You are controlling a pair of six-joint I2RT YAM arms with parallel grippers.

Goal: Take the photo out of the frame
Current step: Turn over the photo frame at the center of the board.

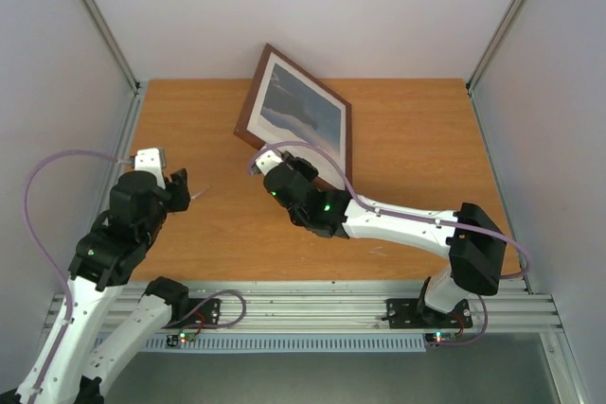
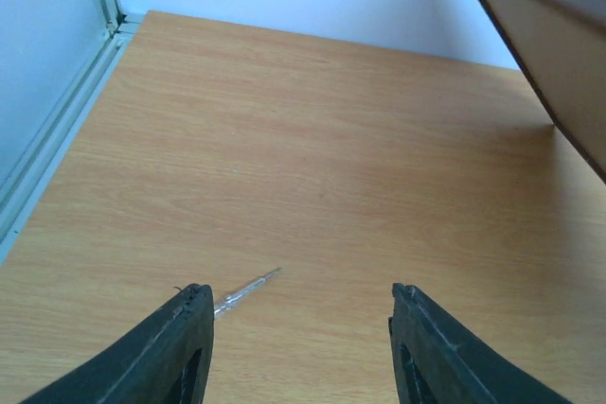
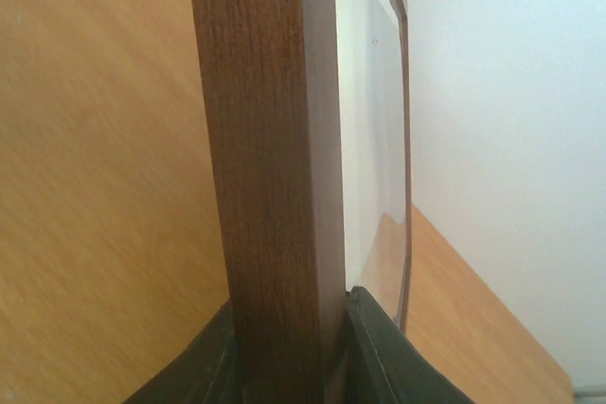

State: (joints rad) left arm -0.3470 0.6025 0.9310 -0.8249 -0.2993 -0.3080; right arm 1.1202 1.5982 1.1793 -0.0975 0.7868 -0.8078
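Observation:
The dark reddish-brown frame (image 1: 248, 113) is tipped up off the table at the back centre, its face toward the camera. The blue-and-white mountain photo (image 1: 305, 113) sits inside it. My right gripper (image 1: 280, 175) is shut on the frame's near edge. In the right wrist view the wooden rail (image 3: 270, 139) runs up between both fingers of that gripper (image 3: 289, 314), and the glazed front (image 3: 369, 139) shows edge-on. My left gripper (image 1: 180, 186) hovers open at the left, apart from the frame. Nothing lies between the fingers of the left gripper (image 2: 301, 305). The frame's brown back (image 2: 559, 54) shows at top right.
A thin, clear, pin-like sliver (image 2: 246, 290) lies on the orange wooden table (image 1: 407, 158) just ahead of my left fingers. White walls with aluminium posts (image 1: 99, 21) close in the table on three sides. A metal rail (image 1: 312, 305) runs along the near edge.

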